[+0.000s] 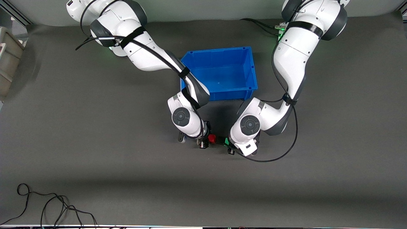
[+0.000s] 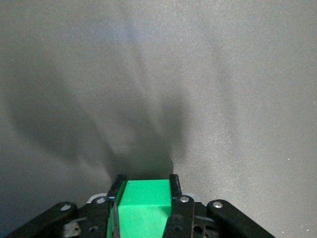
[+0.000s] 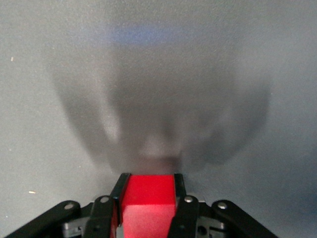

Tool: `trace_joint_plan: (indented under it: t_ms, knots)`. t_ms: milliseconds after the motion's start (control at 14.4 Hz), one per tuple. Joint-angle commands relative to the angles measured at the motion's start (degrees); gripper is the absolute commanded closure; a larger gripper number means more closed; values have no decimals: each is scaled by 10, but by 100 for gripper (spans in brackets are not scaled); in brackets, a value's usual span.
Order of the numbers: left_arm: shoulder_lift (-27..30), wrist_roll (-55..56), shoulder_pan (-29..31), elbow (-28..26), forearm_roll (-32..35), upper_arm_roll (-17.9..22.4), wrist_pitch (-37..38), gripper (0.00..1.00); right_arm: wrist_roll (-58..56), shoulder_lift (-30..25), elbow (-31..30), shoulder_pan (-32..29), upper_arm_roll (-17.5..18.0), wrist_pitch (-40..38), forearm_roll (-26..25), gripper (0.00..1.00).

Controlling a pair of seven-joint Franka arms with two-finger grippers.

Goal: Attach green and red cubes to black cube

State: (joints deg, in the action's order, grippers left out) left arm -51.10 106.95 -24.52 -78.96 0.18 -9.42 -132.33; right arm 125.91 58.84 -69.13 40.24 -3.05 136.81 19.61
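My right gripper is shut on the red cube, low over the grey mat on the side of the blue bin nearer the front camera. The right wrist view shows the red cube clamped between the fingers of the right gripper. My left gripper is shut on the green cube, right beside the red one. The left wrist view shows the green cube in the left gripper. A small dark block between the two cubes looks like the black cube. It is hidden in both wrist views.
An open blue bin stands on the mat, farther from the front camera than the grippers. A grey box sits at the right arm's end of the table. Loose black cables lie near the front edge at that end.
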Motion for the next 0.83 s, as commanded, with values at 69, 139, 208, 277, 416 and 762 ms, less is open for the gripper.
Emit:
trace_joint_plan:
  t_ms: [69, 139, 208, 277, 416, 762]
  knots:
    - [-4, 12, -10, 13, -9, 6, 14, 100, 22, 37, 27, 2, -5, 36, -12, 100]
    - [-4, 13, -10, 13, -10, 6, 14, 100, 21, 37, 28, 2, -5, 36, -12, 100]
    - [-4, 13, -11, 13, -10, 6, 14, 100, 21, 38, 28, 2, -5, 36, -12, 100]
    - [-4, 13, -11, 13, -10, 6, 14, 100, 21, 38, 30, 2, -5, 36, -12, 100]
    - [-4, 13, -10, 13, -10, 6, 12, 100, 21, 38, 33, 2, -5, 36, -12, 100]
    - [-5, 26, -5, 14, -16, 7, 7, 100, 22, 38, 49, 1, -4, 36, -6, 100]
